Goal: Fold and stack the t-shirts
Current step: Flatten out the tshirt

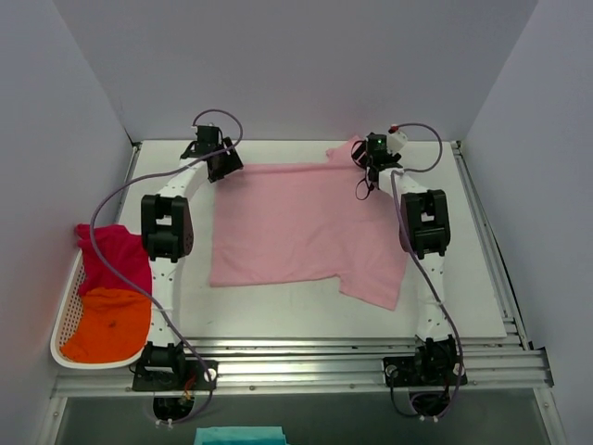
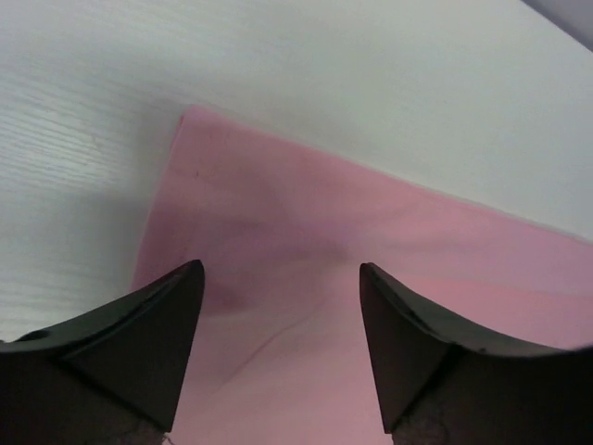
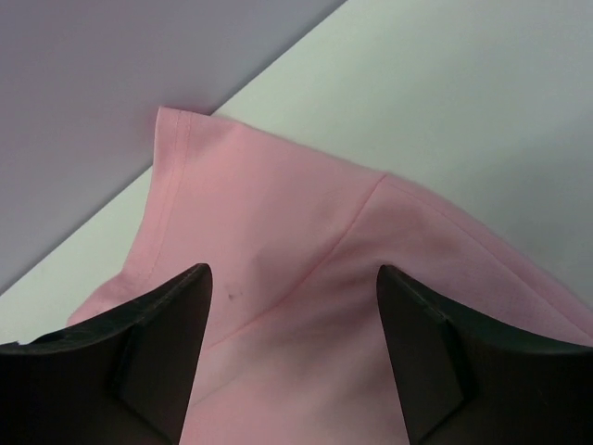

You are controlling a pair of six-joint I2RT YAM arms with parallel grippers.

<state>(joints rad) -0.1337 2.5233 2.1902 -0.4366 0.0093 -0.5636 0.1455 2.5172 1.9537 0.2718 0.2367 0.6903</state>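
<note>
The light pink t-shirt (image 1: 306,222) lay spread on the table (image 1: 463,278), the left gripper (image 2: 281,273) and right gripper (image 3: 295,273) both open above its far edge. The magenta-red t-shirt (image 1: 116,260) and orange t-shirt (image 1: 107,329) sat in a basket (image 1: 63,320).

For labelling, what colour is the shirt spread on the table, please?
Light pink cloth t-shirt; top external view.

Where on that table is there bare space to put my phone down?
Bare table runs along the near side, between the pink shirt and the rails; another strip lies right of the right arm. Crowded: the shirt's far corners, under the left gripper and right gripper, and the full basket at left.
</note>
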